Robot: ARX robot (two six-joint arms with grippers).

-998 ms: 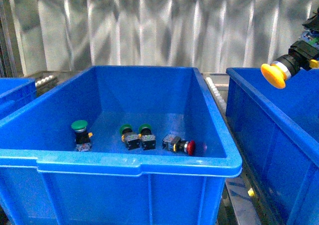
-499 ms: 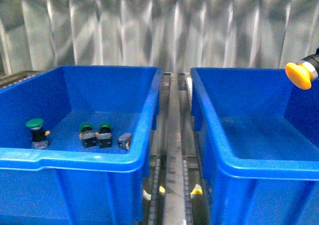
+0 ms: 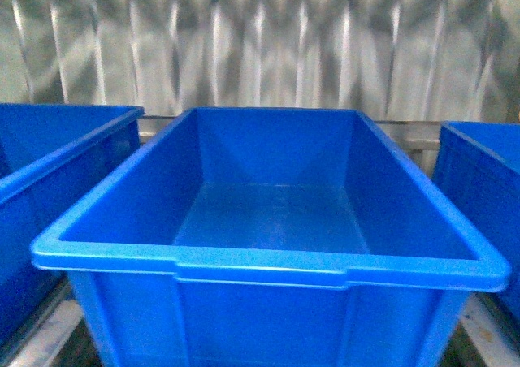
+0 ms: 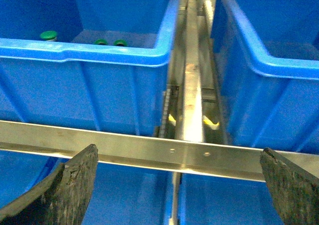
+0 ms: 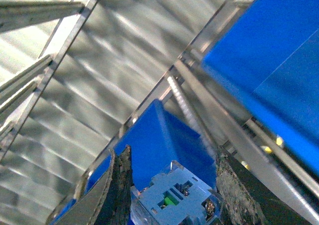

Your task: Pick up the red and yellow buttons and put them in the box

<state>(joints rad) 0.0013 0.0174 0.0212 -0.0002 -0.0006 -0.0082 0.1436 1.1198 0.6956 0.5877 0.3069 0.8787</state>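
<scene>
Sitting between right gripper (image 5: 172, 195) fingers, a button's grey body (image 5: 172, 197)

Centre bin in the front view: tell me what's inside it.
Nothing shows inside the bin: its floor and inner walls are bare blue, with no buttons in sight. Only the strip of floor just behind the near rim is hidden from this camera.

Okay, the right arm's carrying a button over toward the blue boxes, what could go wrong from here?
1. The light grey switch body sits between the right gripper's fingers, but neither arm shows in the front view, so a release over the empty blue plastic box cannot be checked there.
2. The metal rail gap between boxes could swallow a mistimed drop.
</scene>
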